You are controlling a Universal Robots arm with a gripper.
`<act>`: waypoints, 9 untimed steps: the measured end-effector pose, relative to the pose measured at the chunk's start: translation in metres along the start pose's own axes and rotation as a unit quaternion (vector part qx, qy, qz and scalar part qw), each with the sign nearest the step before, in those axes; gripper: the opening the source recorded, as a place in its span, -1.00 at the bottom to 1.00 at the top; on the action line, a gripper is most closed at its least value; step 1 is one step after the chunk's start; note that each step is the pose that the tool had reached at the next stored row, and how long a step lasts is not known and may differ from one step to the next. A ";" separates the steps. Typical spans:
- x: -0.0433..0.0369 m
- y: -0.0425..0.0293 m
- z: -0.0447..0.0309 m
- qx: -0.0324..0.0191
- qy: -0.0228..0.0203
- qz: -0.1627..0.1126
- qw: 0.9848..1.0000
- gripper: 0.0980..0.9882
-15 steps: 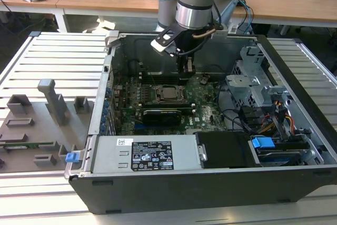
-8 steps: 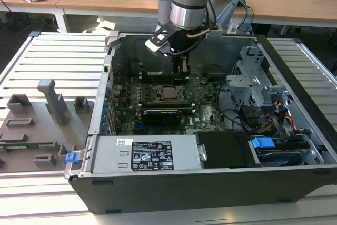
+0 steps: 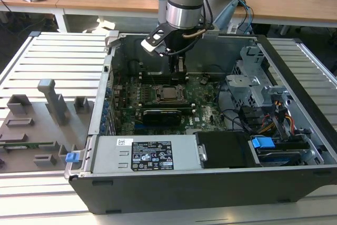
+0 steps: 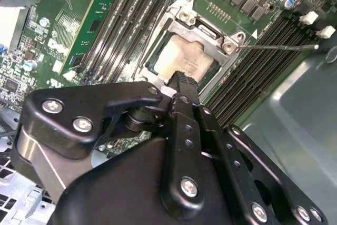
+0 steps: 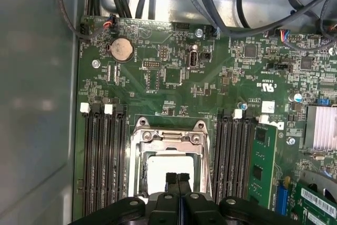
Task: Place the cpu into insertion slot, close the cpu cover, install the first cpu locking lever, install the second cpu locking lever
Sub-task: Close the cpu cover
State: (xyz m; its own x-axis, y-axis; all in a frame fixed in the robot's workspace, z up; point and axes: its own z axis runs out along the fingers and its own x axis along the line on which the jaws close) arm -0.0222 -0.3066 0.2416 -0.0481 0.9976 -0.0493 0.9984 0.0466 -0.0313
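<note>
An open computer case (image 3: 295, 67) lies on a bench with a robot arm reaching down into it. The gripper (image 5: 177, 177) hangs low over the slot (image 3: 159, 93) in the middle of the green board (image 5: 174, 72). Its two black fingers are pressed together with nothing between them. In the first wrist view their tips sit above the near edge of the cpu (image 5: 158, 169), close to it, though I cannot tell whether they touch. The cpu already lies in the slot. The cover (image 5: 171, 136) looks folded down around it, with the pale metal top showing through the cut-out. In the second wrist view a thin lever (image 4: 279, 47) reaches out across the memory slots (image 4: 263, 61) and appears unlatched. The work seems to be at the first lever. Done well, the closed fingers would push on the wire alone, never the chip, and guide it down and sideways under its catch.
</note>
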 end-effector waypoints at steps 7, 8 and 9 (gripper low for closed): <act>0.0006 -0.0061 0.0055 0.000 0.000 0.000 1.000 -0.98; 0.0007 -0.0065 0.0074 0.000 0.000 0.000 1.000 -0.98; 0.0008 -0.0069 0.0092 0.000 0.000 0.000 1.000 -0.98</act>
State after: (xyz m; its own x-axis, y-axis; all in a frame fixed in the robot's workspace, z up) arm -0.0294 -0.3066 0.2326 -0.0480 0.9976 -0.0493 0.9984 0.0465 -0.0312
